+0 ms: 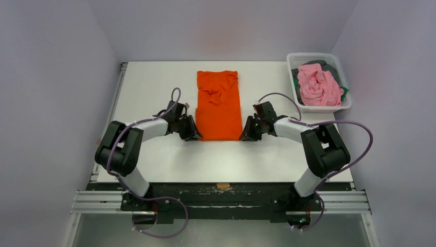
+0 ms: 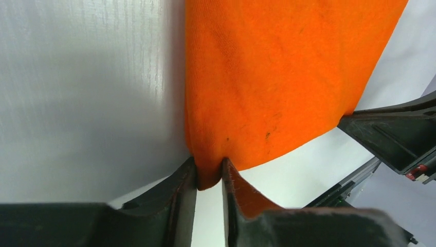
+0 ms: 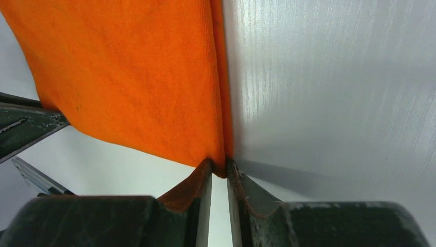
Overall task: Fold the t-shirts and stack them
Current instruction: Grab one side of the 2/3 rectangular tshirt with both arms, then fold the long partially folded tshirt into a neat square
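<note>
The bright orange t-shirt (image 1: 218, 103) lies on the white table (image 1: 154, 82) as a long folded strip, with a rumpled patch near its far end. My left gripper (image 1: 193, 135) is shut on its near left corner; the left wrist view shows the orange cloth (image 2: 267, 77) pinched between the jaws of that gripper (image 2: 209, 177). My right gripper (image 1: 244, 135) is shut on the near right corner, the cloth (image 3: 128, 77) pinched at the tips of that gripper (image 3: 219, 169). A light pink t-shirt (image 1: 319, 85) lies crumpled on darker ones (image 1: 329, 67) in the basket.
A white mesh basket (image 1: 294, 57) stands at the table's far right corner, against the right wall. The black rail and arm bases (image 1: 221, 198) run along the near edge. Grey walls close in the left, right and back.
</note>
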`<state>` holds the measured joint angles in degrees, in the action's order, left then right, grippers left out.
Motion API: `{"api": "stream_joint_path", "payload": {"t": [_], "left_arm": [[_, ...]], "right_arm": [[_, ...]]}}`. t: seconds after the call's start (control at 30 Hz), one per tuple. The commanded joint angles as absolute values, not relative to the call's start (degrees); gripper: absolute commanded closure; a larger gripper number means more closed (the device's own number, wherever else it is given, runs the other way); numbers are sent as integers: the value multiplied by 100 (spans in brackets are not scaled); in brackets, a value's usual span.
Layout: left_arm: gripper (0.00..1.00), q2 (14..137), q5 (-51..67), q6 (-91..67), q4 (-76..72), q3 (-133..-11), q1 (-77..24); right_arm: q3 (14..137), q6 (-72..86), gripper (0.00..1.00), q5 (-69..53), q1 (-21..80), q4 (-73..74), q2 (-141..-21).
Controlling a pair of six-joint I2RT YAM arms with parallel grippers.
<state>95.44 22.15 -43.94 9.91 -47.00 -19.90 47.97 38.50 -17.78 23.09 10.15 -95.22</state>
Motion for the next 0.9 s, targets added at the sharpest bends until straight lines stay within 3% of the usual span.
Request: {"api": "stream_joint_path", "payload": {"t": [0.0,0.03,0.07,0.13,0.47,0.67,0.87], "left_arm": [[84,9865,1961,-4312,1060,-4877,-2038],[99,9882,2008,-4294,1071,-4890,-2039],[100,9838,2042,-4275,1060,-4861,-2065],[100,9610,2045,-4217,1166,-4734,-2141],[100,6593,1942,-4408,2540,-3480,-2879],[100,4764,2355,-4264,3421,-3651,-2951],[100,5182,2740,-4049,3069,-4338,-2810]], "right_arm": [[4781,3766,85,-1781,2372,1034,-9698],[4779,3777,88,-1791,2365,1041,-9697],[4761,3779,93,-1809,2371,1049,-9683],[4726,3746,100,-1854,2400,1170,-9566],[3877,3536,100,-2327,3008,2659,-7132],[3720,3561,100,-3120,3071,2838,-5978],[4296,3621,100,-3075,3062,2538,-5864]]}}
